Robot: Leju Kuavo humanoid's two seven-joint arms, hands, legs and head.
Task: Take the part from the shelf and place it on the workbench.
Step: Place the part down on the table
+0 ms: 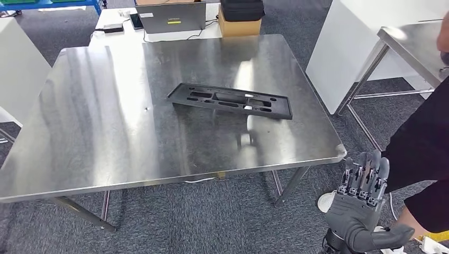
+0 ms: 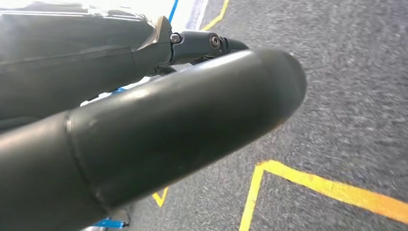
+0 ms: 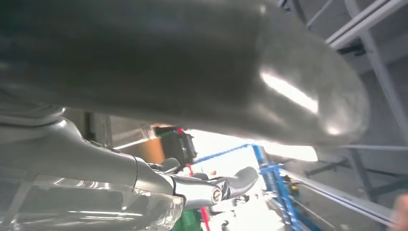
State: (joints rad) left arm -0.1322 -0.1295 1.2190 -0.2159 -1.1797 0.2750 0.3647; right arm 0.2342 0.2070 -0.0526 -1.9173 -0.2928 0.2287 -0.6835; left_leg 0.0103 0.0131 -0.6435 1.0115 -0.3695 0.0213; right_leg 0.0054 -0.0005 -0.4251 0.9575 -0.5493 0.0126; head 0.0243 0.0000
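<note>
The black flat part [image 1: 230, 100], a long frame with several slots, lies on the steel workbench [image 1: 106, 121] a little right of its middle. My right hand [image 1: 362, 203] hangs below the bench's near right corner, away from the part, fingers stretched and apart, holding nothing. Its thick thumb [image 3: 192, 62] shows close up in the right wrist view. My left hand [image 2: 144, 130] appears in the left wrist view over grey carpet with yellow floor lines, thumb and a dark finger [image 2: 207, 43] apart and empty.
A person in black [image 1: 423, 153] stands close beside my right hand. A second steel table [image 1: 418, 45] is at the far right. A laptop [image 1: 172, 18] and a cardboard box [image 1: 239, 26] sit behind the bench. A white cabinet [image 1: 18, 69] stands left.
</note>
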